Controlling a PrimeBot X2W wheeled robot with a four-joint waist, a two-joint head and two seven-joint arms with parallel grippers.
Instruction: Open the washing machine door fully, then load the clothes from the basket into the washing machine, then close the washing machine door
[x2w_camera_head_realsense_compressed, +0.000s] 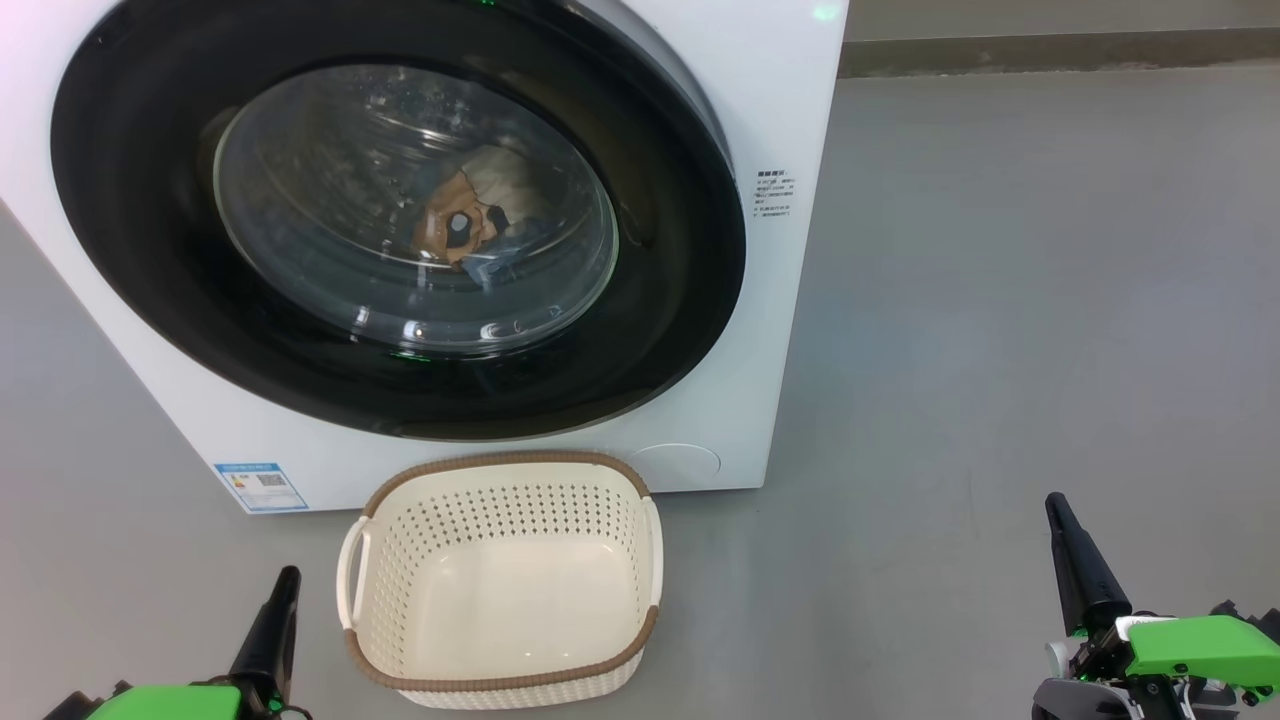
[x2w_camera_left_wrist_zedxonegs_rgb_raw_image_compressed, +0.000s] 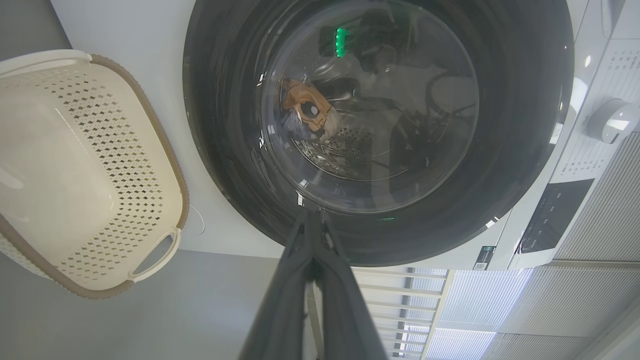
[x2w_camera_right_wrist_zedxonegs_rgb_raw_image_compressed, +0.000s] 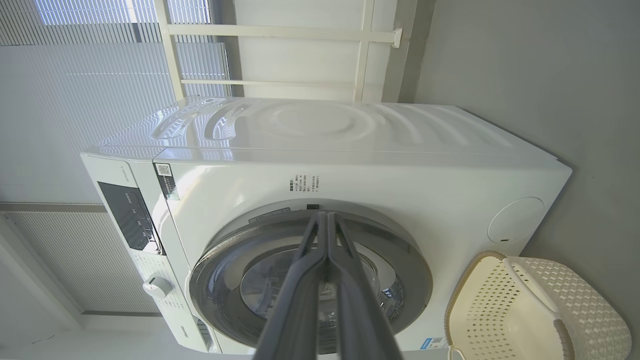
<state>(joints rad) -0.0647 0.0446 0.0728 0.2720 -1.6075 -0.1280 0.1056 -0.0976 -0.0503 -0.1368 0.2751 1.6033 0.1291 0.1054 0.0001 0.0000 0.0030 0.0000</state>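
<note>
The white washing machine (x2w_camera_head_realsense_compressed: 790, 120) stands ahead, and its black-rimmed round door (x2w_camera_head_realsense_compressed: 660, 330) lies shut against the front. Behind the glass, the clothes (x2w_camera_head_realsense_compressed: 465, 225) show as an orange-brown bear print with pale fabric inside the drum. The cream basket (x2w_camera_head_realsense_compressed: 500, 458) sits on the floor just before the machine with nothing in it. My left gripper (x2w_camera_head_realsense_compressed: 285, 585) is low at the left of the basket, fingers together and shut on nothing. Far to the right, my right gripper (x2w_camera_head_realsense_compressed: 1058, 510) is also shut and holds nothing. The left wrist view shows the door (x2w_camera_left_wrist_zedxonegs_rgb_raw_image_compressed: 510, 165) and clothes (x2w_camera_left_wrist_zedxonegs_rgb_raw_image_compressed: 306, 107) beyond my shut left gripper (x2w_camera_left_wrist_zedxonegs_rgb_raw_image_compressed: 311, 216).
Grey floor spreads wide to the right of the machine. A blue label (x2w_camera_head_realsense_compressed: 260, 487) marks its lower left corner, a round service flap (x2w_camera_head_realsense_compressed: 675, 462) its lower right. The control panel and white dial (x2w_camera_right_wrist_zedxonegs_rgb_raw_image_compressed: 157, 286) show in the right wrist view, with window blinds behind.
</note>
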